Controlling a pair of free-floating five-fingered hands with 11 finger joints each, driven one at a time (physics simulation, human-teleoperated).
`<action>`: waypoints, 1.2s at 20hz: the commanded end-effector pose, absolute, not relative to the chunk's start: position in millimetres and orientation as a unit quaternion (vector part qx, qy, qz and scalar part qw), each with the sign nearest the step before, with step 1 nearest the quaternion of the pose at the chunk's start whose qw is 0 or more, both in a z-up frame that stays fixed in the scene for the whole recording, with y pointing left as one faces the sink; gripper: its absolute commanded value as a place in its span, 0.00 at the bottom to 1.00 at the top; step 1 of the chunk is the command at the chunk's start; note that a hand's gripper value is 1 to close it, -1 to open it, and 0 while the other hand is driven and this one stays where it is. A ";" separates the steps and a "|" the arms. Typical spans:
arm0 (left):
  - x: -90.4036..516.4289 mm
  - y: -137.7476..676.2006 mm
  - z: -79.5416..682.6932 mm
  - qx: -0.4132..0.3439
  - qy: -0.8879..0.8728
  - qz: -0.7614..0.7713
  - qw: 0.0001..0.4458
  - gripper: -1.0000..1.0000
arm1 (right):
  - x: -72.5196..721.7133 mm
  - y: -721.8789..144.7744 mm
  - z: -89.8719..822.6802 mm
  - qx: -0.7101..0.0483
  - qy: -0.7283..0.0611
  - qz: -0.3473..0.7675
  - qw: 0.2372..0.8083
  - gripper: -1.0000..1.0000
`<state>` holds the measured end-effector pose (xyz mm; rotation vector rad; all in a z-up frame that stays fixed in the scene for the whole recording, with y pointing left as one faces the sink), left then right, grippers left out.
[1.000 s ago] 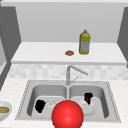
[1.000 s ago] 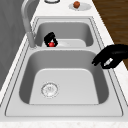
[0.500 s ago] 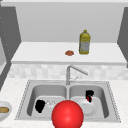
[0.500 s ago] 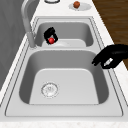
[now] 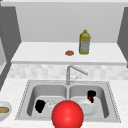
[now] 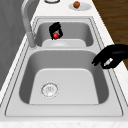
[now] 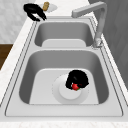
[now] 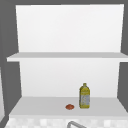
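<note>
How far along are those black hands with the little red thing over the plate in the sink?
Looks done: the right hand has its fingers curled round a small red thing, apparently lifted. In hand: it hangs just above the white plate in the right basin. Left: the red thing is not yet set down anywhere. The left hand hovers by the left basin's front rim, holding nothing.
</note>
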<state>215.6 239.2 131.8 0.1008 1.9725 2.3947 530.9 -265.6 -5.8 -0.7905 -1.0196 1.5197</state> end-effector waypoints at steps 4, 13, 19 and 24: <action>215.6 239.2 131.8 0.032 0.635 0.771 0.019 0.50 | 499.4 -265.2 6.4 -0.362 -0.452 0.624 0.525 1.00; 215.6 239.2 131.8 0.032 0.635 0.771 0.019 0.50 | 488.1 -272.1 52.6 -0.337 -0.434 0.639 0.539 1.00; 215.6 239.2 131.8 0.032 0.635 0.771 0.019 0.50 | 477.8 -286.9 91.9 -0.326 -0.425 0.641 0.549 1.00; 215.6 239.2 131.8 0.032 0.635 0.771 0.019 0.50 | 465.0 -301.1 122.7 -0.323 -0.421 0.641 0.555 1.00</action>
